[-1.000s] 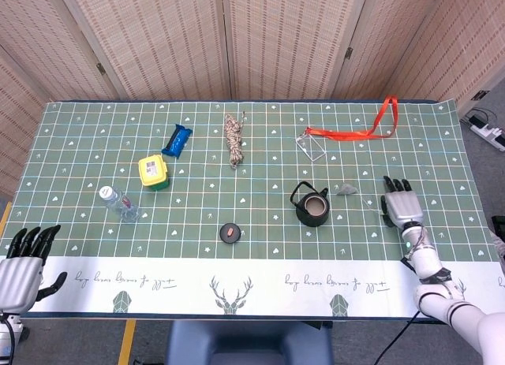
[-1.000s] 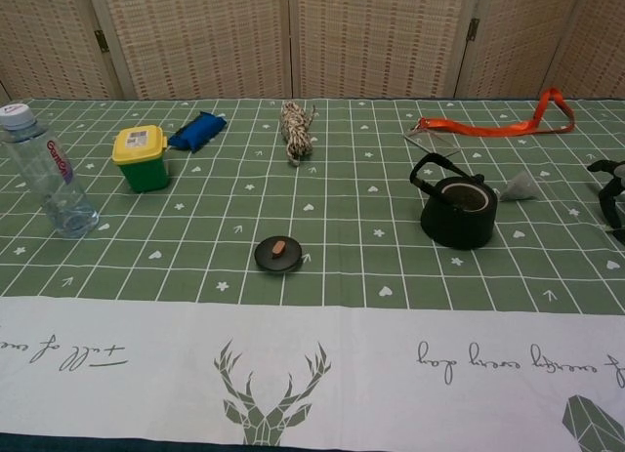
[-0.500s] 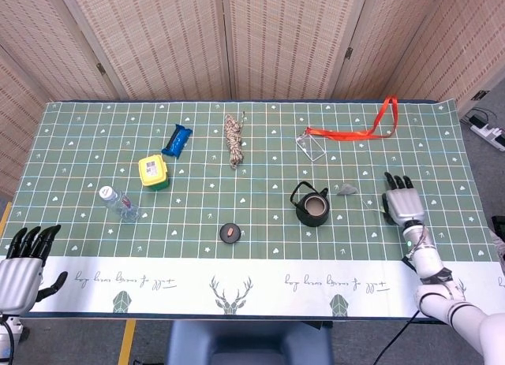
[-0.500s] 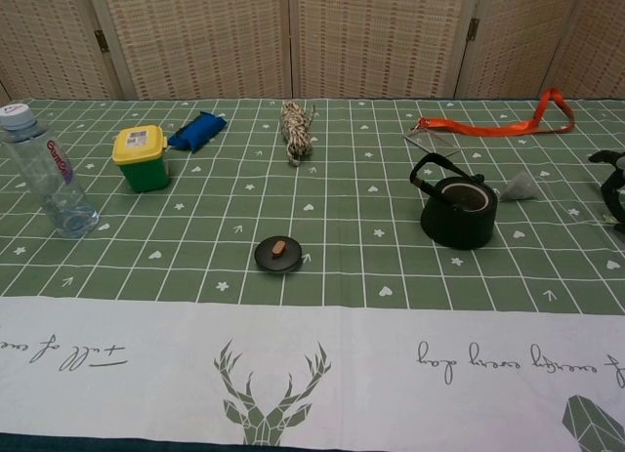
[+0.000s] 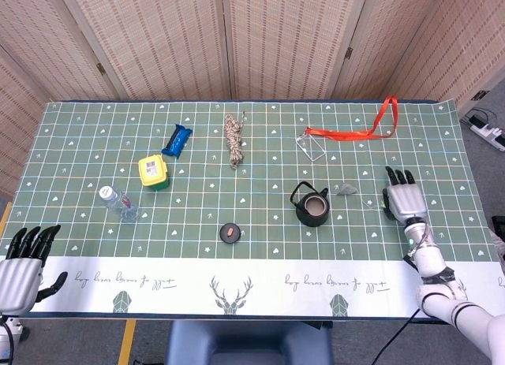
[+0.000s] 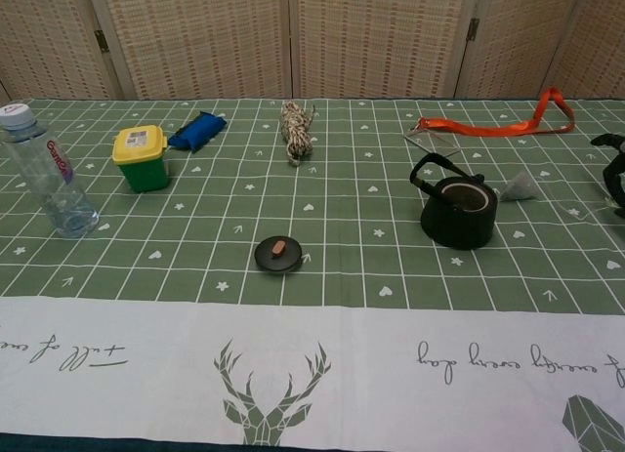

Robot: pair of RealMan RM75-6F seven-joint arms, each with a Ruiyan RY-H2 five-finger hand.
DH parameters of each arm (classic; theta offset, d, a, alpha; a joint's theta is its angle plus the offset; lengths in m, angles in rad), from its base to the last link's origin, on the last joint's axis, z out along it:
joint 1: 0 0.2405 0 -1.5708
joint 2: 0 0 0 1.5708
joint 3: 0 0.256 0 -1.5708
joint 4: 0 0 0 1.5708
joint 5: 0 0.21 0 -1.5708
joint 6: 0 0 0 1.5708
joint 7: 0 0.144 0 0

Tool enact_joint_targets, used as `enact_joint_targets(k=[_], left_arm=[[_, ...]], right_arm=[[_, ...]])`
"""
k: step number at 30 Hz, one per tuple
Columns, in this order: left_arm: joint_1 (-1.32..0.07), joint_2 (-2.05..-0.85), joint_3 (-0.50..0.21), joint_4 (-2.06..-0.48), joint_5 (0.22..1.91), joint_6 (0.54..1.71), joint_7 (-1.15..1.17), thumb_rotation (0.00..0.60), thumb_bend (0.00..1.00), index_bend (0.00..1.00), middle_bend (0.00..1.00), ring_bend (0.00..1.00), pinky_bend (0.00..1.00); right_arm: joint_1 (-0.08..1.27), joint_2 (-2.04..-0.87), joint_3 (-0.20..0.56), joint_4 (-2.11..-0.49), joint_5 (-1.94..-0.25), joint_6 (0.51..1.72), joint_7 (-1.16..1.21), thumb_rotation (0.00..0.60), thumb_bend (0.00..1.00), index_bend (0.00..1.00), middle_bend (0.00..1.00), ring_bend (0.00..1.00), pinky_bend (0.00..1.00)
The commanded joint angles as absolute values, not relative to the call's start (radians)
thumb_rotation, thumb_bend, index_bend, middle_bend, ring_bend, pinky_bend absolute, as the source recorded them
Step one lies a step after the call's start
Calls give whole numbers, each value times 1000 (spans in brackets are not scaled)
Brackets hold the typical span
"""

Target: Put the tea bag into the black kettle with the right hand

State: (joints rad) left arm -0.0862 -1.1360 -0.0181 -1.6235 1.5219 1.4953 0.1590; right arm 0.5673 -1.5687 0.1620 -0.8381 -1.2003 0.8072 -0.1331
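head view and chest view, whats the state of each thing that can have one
black kettle: upright, lid off, open top
kettle lid: lying on the cloth, apart from the kettle
tea bag: on the cloth beside the kettle, not held
water bottle: upright, capped
yellow-lidded tub: closed
rope: bundled
right hand: fingers apart, holding nothing
left hand: holding nothing, at the table edge

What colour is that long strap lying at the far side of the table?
The strap is bright orange; it shows best in the chest view.
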Motion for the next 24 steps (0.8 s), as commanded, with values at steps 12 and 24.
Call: enact_joint_targets(k=[12,24], left_arm=[[-86,-1138,-20,-1623,1518,1493,163,600,267,0,78,41,22],[-87,-1126,-28,-1623,1504,1487,132,600,267,0,78,42,22]], right_arm=[[578,-1327,254,-1287,-1180,1006,-360,600,423,636,1,0,0],[635,-1195,311,-1601,-1069,1077,-639,600,423,636,1,0,0]])
